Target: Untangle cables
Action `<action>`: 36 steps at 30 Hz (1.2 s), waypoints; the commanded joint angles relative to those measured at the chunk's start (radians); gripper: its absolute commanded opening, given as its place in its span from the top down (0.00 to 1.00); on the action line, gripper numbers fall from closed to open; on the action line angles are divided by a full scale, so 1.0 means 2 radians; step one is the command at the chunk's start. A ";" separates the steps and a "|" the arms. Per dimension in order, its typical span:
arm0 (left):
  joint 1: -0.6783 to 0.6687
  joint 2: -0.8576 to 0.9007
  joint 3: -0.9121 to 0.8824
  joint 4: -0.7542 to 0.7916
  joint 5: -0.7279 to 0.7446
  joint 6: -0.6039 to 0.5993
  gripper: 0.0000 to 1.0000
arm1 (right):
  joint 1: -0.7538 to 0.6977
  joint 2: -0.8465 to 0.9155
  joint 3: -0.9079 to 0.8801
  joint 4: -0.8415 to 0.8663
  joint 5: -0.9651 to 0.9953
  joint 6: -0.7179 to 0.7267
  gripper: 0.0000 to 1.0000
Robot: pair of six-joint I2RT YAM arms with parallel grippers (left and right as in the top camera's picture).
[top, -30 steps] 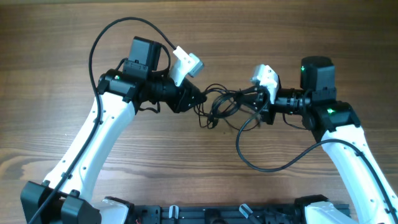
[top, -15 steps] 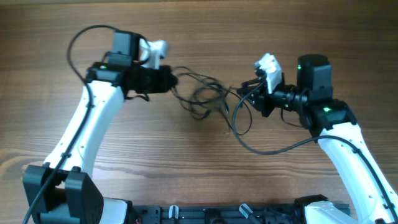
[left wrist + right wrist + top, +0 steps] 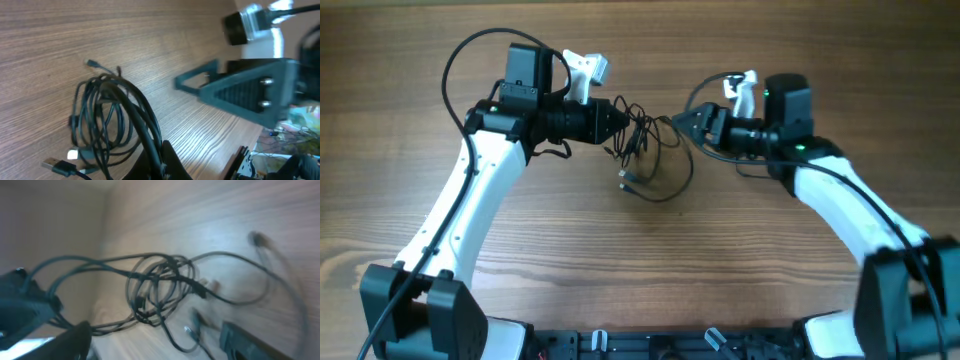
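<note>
The thin black cords with small plug ends (image 3: pixel 645 140) hang in one tangled bunch in the upper middle of the overhead frame, above the brown wood-grain table (image 3: pixel 640 290). One wide loop sags toward the frame's centre and two plug ends (image 3: pixel 625 180) dangle at the lower left of the bunch. In the left wrist view the cords (image 3: pixel 107 120) are several overlapping coils with a flat silver plug (image 3: pixel 52 165) at the lower left. Their strands run down into the dark left gripper (image 3: pixel 160 157), which looks clamped on them.

In the overhead view the left gripper (image 3: pixel 620 122) touches the left edge of the bunch, and the right gripper (image 3: pixel 692 122) sits just beside its right edge. The right wrist view is blurred, but its fingers (image 3: pixel 75 337) stand wide apart with cords between them.

By my reading the work is at an early stage: the cords (image 3: pixel 160 287) cross and wrap each other, and none lies apart.
</note>
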 commanded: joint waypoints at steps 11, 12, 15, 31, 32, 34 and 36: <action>-0.001 -0.035 0.002 0.000 0.076 -0.008 0.96 | 0.150 0.068 0.006 0.103 0.193 0.182 0.67; -0.001 -0.035 0.002 -0.003 0.075 -0.012 0.96 | 0.145 0.067 0.006 0.103 0.207 0.180 0.85; 0.015 -0.037 0.002 -0.024 0.032 -0.013 0.96 | 0.100 0.054 0.007 0.092 0.150 0.142 0.95; 0.200 -0.038 0.002 -0.065 0.069 -0.053 0.80 | -0.123 -0.187 0.006 -0.157 -0.037 -0.187 0.95; 0.181 -0.038 0.002 -0.062 0.121 -0.002 0.75 | -0.115 -0.187 0.006 -0.157 -0.039 -0.189 0.93; 0.139 -0.038 0.002 -0.060 0.148 0.033 0.42 | -0.101 -0.187 0.006 -0.157 -0.034 -0.186 0.66; 0.099 -0.037 0.002 -0.049 0.147 0.032 0.35 | -0.100 -0.187 0.006 -0.163 0.002 -0.149 0.38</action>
